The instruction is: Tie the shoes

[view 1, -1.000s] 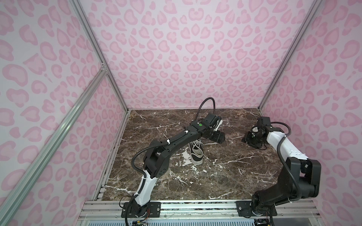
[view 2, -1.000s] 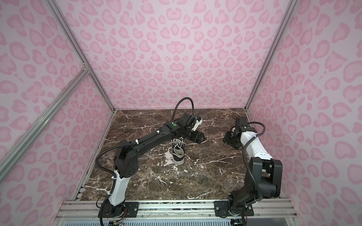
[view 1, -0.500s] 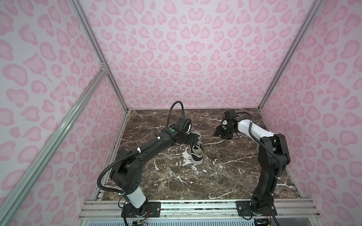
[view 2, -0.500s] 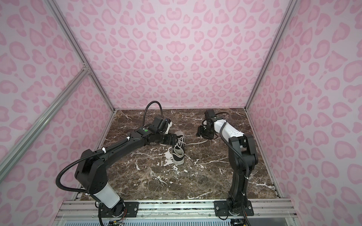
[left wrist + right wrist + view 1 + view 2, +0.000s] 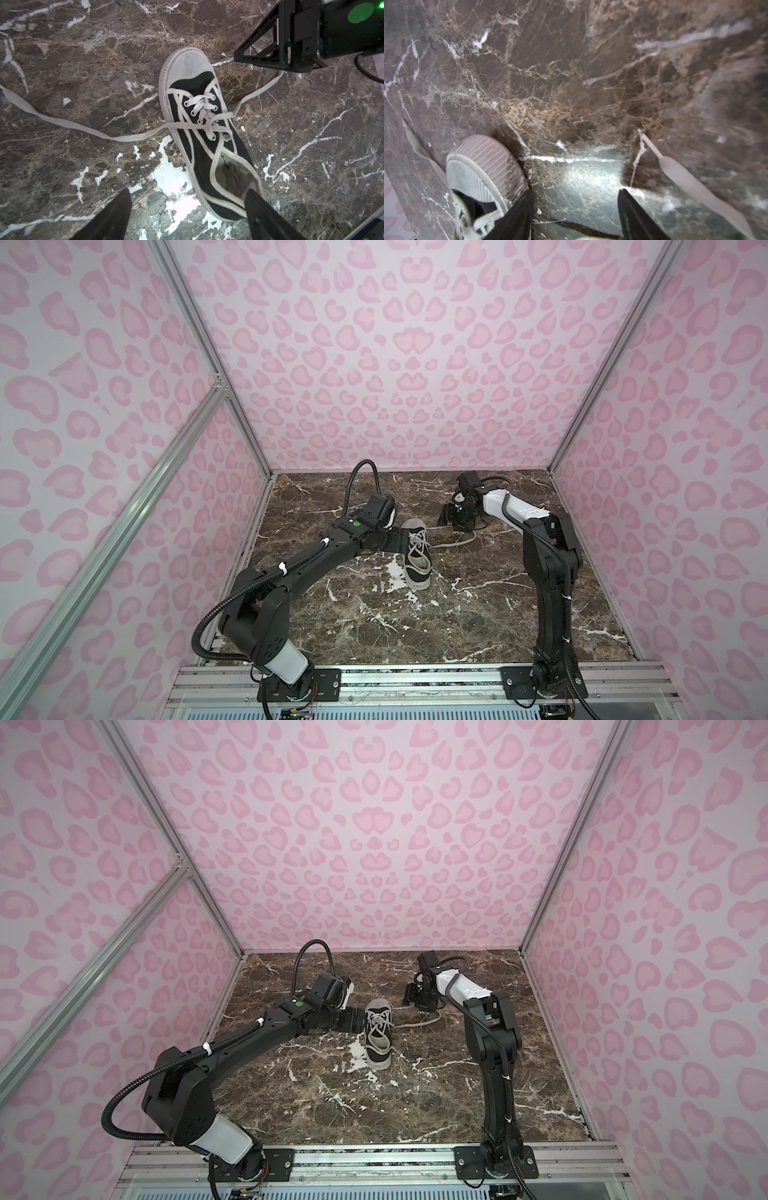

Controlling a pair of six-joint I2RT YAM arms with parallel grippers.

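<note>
Marble floor [image 5: 457, 614]: right arm reaches low by the shoe [image 5: 417, 558], left higher, left pincer [image 5: 187, 191] and right pincer [image 5: 576, 191] wide; left wrist view shows both laces [image 5: 83, 128], top views one

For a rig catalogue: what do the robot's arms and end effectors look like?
Both arms are black jointed links. The left arm has a white segment near its base; the right arm has a white forearm shell. Corrugated black cables, with white ties, run along them. A green light marks the left wrist. The left end effector and right end effector have black tapering fingers.
</note>
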